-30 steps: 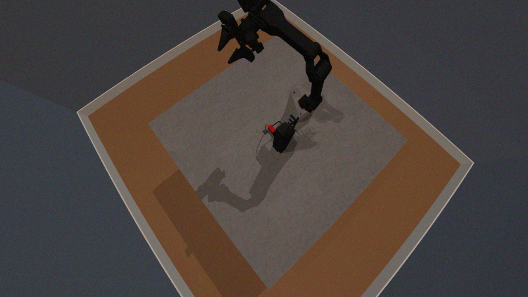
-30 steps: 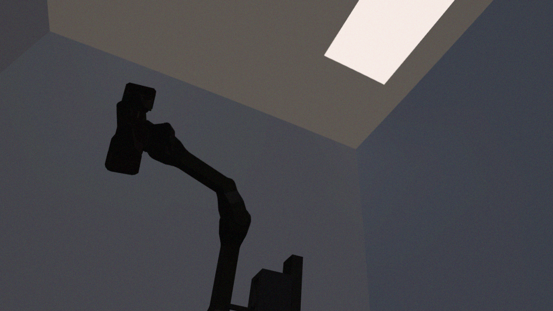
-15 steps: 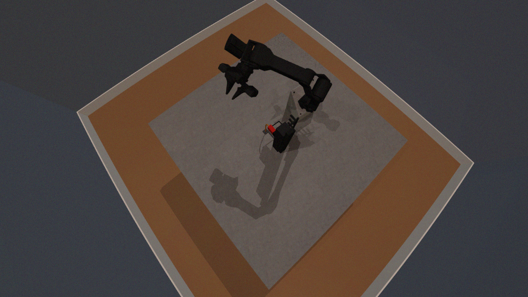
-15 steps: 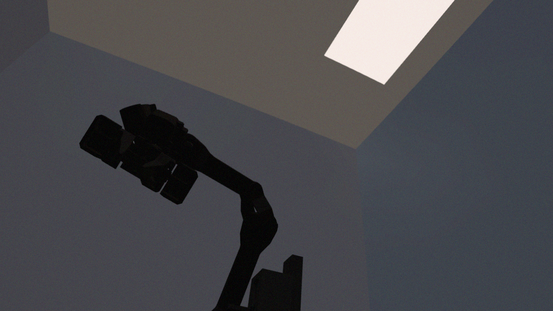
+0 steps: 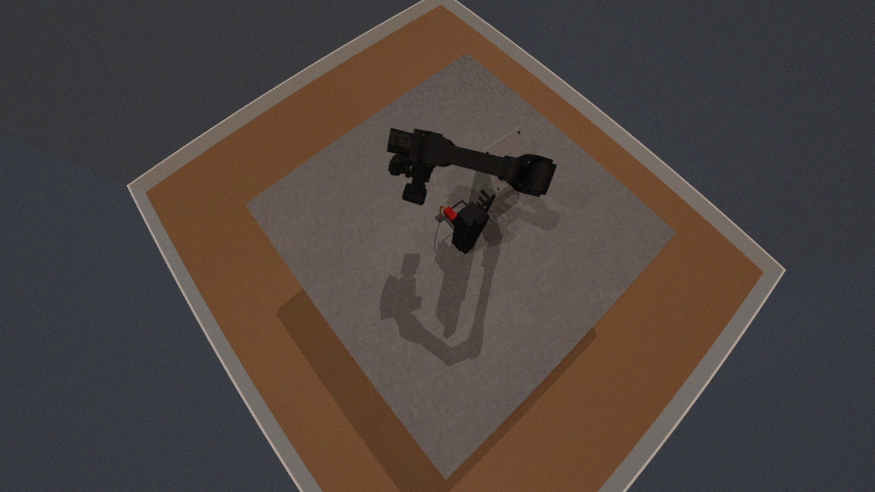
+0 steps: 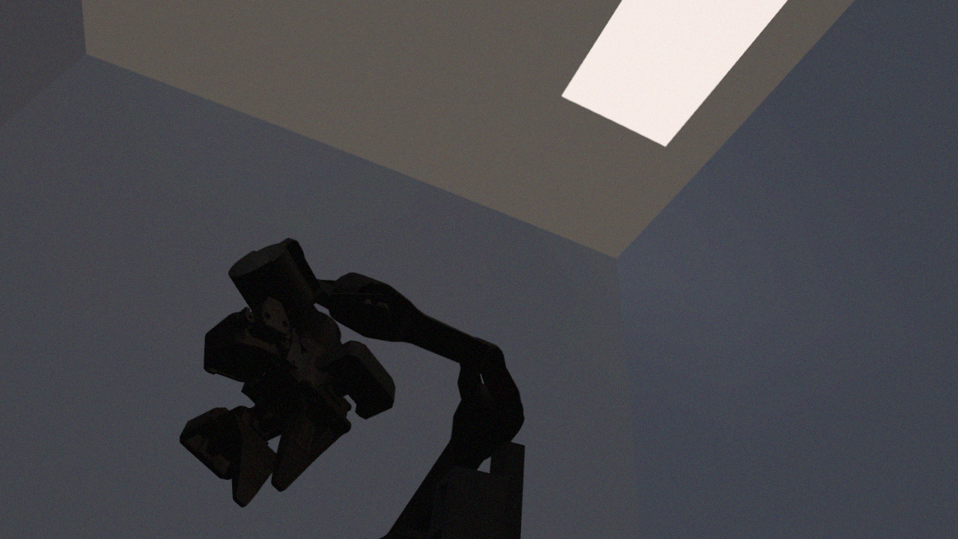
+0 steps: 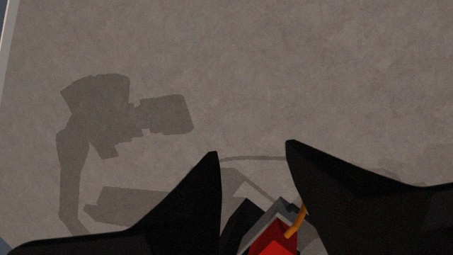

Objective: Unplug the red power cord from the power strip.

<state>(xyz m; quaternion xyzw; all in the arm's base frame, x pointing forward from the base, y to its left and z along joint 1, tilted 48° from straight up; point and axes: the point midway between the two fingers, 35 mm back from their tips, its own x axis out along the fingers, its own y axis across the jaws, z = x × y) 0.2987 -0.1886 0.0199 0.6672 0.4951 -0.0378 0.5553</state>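
My gripper (image 7: 251, 154) hangs above the grey mat (image 5: 379, 342) with its two black fingers partly drawn in, a clear gap between them and nothing in that gap; it holds and touches nothing. Through the wrist camera I look down between the fingertips and see the red plug (image 7: 274, 239) at the very bottom of the frame, below the fingers, with a short orange piece of cord (image 7: 296, 221) curling up from it beside the right-hand finger. Grey and dark blocky shapes around the plug look like the power strip (image 5: 469, 226), though from this angle I cannot make out whether the plug is seated in it. From the top camera the strip is a dark block near the middle of the mat, with the red plug (image 5: 449, 212) at its upper left end and a thin pale cord (image 5: 435, 235) looping off to the left. The gripper (image 5: 414, 194) sits just to the upper left of the plug there, near it but apart. The arm (image 5: 483, 160) stretches across the mat from its base (image 5: 533, 174) on the right. The mat lies on a brown floor (image 5: 202, 244) framed by a pale border (image 5: 183, 156), well away from the gripper on every side. The exterior camera shows the arm as a dark silhouette, with a dark blocky object by it at the bottom, against the walls and a ceiling with a bright light panel.
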